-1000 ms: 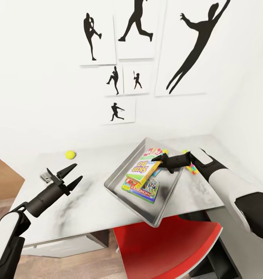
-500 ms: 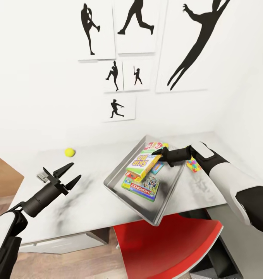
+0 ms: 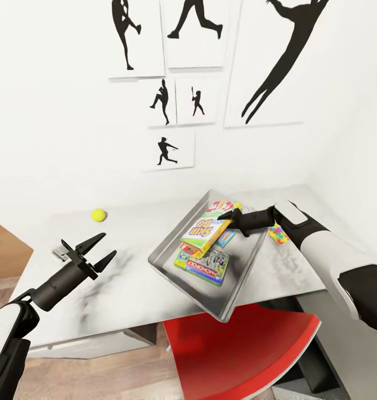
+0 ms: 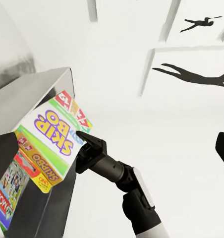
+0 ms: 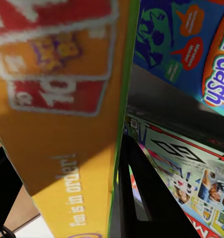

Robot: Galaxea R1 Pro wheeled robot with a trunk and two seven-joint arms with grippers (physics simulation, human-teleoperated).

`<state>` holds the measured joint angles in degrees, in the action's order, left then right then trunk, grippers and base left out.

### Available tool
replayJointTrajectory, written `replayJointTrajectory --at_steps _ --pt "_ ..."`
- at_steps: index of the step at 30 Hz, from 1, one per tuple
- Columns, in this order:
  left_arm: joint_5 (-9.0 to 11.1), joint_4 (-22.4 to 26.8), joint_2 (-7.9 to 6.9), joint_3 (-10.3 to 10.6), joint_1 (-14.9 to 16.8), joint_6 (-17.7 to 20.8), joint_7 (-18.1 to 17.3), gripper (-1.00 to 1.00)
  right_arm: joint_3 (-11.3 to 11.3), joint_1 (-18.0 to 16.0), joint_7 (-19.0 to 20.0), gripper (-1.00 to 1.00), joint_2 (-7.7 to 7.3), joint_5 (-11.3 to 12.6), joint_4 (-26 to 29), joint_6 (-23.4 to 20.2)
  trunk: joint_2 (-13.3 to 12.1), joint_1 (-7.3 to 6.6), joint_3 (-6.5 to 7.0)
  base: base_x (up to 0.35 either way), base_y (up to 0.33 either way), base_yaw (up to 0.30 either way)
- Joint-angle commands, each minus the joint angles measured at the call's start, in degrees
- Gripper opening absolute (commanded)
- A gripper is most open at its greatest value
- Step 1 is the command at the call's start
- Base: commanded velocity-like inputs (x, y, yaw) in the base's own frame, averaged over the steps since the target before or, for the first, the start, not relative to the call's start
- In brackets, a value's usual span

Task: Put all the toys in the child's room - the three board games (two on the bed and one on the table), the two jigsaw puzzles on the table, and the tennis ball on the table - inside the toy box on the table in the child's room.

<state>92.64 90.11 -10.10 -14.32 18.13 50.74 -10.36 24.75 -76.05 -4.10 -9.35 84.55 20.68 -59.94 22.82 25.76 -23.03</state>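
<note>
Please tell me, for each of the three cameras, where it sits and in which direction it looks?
Head: looks down over the table; both arms, open left gripper.
Left wrist: looks across at the right gripper on the Skip-Bo box.
Right wrist: close against that box; two dark fingers show.
All share the Skip-Bo box.

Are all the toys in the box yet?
Not yet. The Monopoly game and the blue game already lie in the toy box. The right gripper is holding the Skip-Bo game tilted over them, its fingers at the edge. The tennis ball and one jigsaw puzzle wait on the table. The left gripper is open.
</note>
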Motion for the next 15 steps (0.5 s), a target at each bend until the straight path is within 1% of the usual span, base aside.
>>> replayJointTrajectory --at_steps 1,15 --pt "-0.23 -0.01 -0.02 -0.05 0.05 0.24 -0.29 1.00 0.30 -0.07 -0.38 -1.00 -0.05 0.70 0.07 -0.06 0.10 0.03 -0.19 0.000 0.000 0.000" --pt "-0.18 -0.02 -0.10 -0.01 0.06 0.33 -0.30 1.00 0.24 -0.15 -0.38 -1.00 0.00 0.70 0.07 -0.06 0.10 0.03 -1.49 0.000 0.000 0.000"
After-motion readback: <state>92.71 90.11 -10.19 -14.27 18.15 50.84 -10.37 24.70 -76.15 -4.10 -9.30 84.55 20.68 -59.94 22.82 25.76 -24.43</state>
